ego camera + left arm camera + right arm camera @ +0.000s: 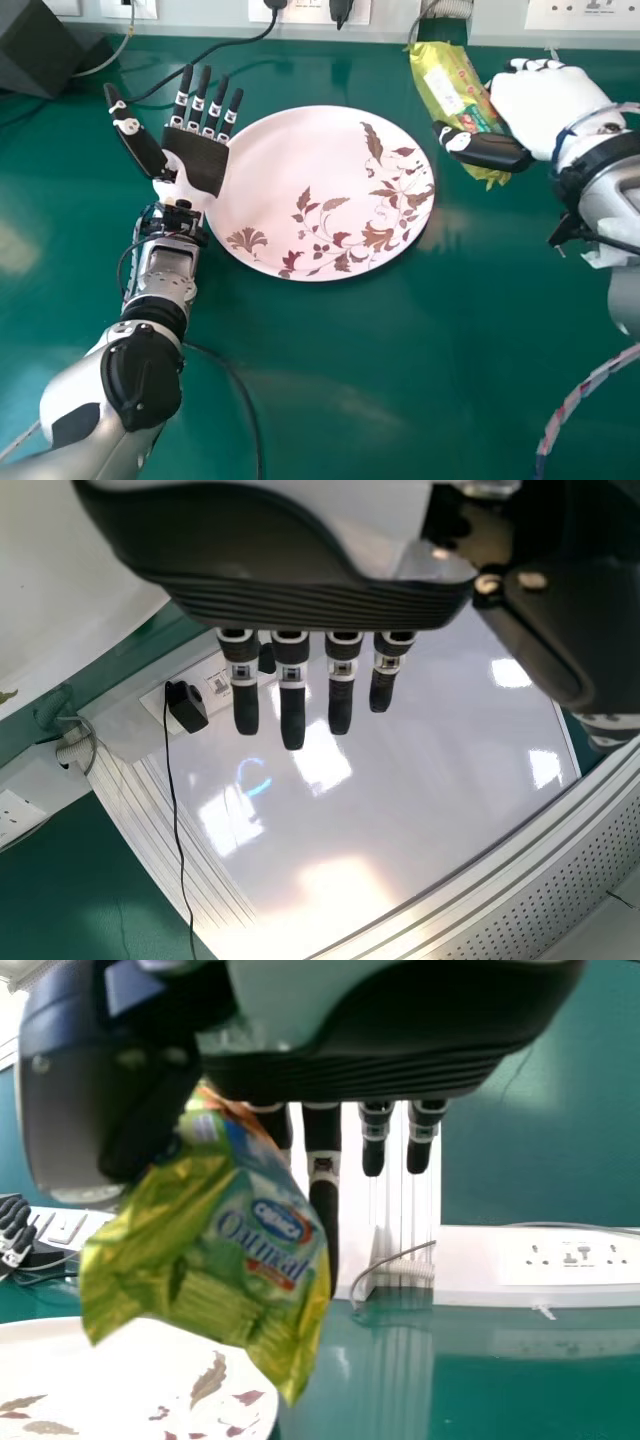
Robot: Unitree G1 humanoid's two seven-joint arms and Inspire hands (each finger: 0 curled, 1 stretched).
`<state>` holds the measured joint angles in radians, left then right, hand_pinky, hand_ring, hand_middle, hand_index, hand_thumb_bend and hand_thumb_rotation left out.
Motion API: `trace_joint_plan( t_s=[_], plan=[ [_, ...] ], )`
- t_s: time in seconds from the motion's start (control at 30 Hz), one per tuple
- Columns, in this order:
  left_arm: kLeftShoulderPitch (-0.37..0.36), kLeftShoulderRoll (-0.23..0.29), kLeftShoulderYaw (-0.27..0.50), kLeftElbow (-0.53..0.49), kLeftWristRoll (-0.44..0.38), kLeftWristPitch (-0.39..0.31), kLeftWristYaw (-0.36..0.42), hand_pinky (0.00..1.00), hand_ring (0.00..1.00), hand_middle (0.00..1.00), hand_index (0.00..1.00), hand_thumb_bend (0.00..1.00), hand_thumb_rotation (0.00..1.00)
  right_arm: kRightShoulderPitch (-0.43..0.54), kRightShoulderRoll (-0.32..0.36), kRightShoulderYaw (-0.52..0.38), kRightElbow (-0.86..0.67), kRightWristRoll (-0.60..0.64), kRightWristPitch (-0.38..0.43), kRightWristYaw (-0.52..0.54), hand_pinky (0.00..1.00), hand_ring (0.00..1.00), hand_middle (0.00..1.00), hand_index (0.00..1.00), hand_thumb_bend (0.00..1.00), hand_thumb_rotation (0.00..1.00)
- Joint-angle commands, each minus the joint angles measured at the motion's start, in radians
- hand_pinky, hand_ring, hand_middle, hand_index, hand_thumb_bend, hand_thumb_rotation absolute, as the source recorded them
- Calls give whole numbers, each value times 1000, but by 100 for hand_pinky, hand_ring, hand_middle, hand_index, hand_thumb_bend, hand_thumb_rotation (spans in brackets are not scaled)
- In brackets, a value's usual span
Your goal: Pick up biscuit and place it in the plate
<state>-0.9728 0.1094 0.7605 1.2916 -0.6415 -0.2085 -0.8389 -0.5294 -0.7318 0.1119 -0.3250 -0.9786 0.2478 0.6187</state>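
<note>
In pinching right hand [545, 105], biscuit packet [446, 88]

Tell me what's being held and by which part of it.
The right hand grips the biscuit packet between thumb and fingers, toward its end nearer the robot. The left hand holds nothing.

Head view: bright, fairly even light; soft pale glare on the green tabletop [350, 350], esp. at far L & just R of the plate [290, 170], w/ a soft dark shadow under the plate's near R rim. L wrist view: strong glare patches on the glossy white panel [430, 780], biggest blown out, + small blue refl. R wrist view: plate v. bright, packet [150, 1250] w/ shiny highlights, tabletop w/ pale refls.
</note>
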Motion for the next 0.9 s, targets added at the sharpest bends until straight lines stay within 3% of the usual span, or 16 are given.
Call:
trace_joint_plan(
  t_s=[0.0,0.7,0.77,0.87],
  plan=[
    [40,-23,4,24,-4,7,-4,85,85,94,100,100,59,-19,16,10,2,-2,-10,-21,100,100,41,50,50,0],
    [40,-25,-4,23,7,-8,11,85,83,92,100,100,56,-36,82,52,98,32,-129,-144,100,100,41,50,50,0],
    [40,-24,-2,24,4,-6,4,84,83,92,100,100,57,-37,86,59,110,33,-140,-155,100,100,46,49,50,0],
    [40,-24,-2,24,5,-3,5,83,82,91,100,100,56,-40,92,67,128,44,-163,-167,100,100,42,50,50,0]
  ],
)
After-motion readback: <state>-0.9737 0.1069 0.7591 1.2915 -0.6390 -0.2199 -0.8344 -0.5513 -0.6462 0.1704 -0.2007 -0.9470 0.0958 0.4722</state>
